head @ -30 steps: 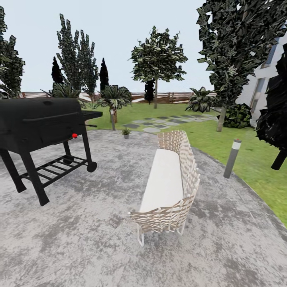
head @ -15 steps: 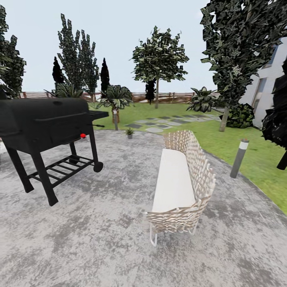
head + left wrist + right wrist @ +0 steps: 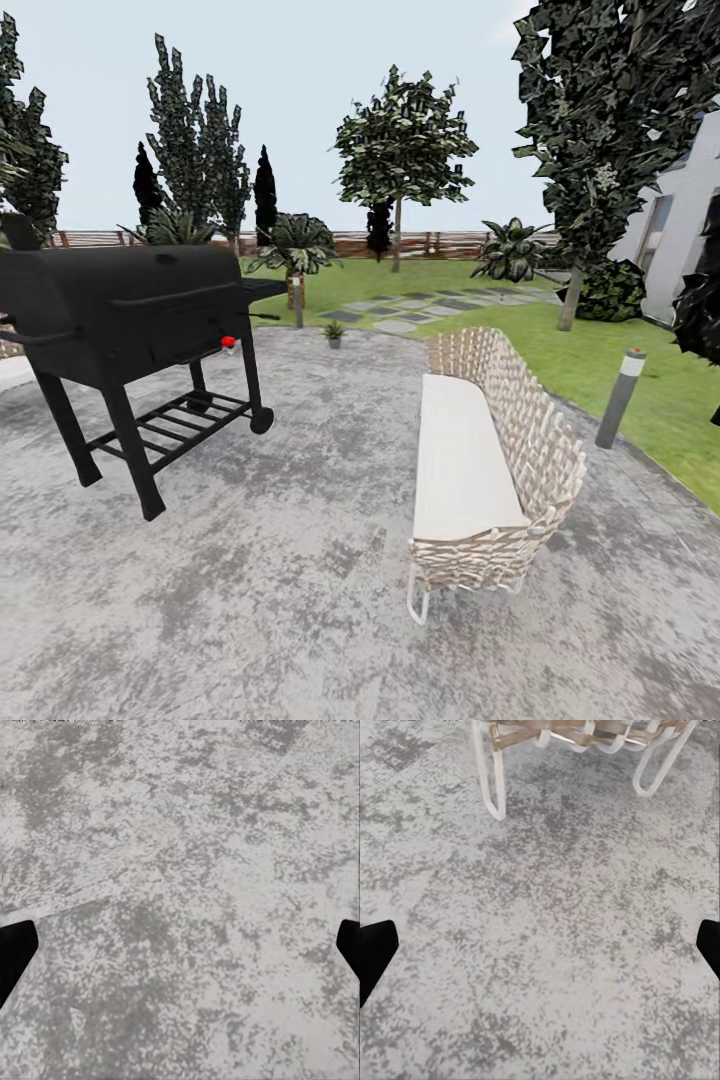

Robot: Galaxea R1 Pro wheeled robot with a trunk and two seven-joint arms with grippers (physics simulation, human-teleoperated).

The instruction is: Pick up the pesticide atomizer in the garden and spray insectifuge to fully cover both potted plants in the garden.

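One potted plant (image 3: 334, 333), a small green rosette in a grey pot, stands at the far edge of the round paved patio (image 3: 300, 520), beyond the grill and the bench. The pesticide atomizer is out of view, as is the second potted plant. In the left wrist view my left gripper (image 3: 180, 952) hangs open over bare grey paving, its dark fingertips (image 3: 15, 949) at the picture's edges. My right gripper (image 3: 540, 952) is open too, above paving near the bench's white legs (image 3: 491, 780). Neither holds anything.
A black wheeled grill (image 3: 130, 330) stands left on the patio. A wicker bench (image 3: 490, 460) with a white cushion stands right of centre. A grey bollard lamp (image 3: 620, 397) marks the lawn edge. Stepping stones (image 3: 420, 305), palms, trees and a slat fence lie beyond.
The whole head view has shifted: grill, bench and bollard now sit further right and slightly larger, so the camera has moved. Nothing in the garden has itself moved.
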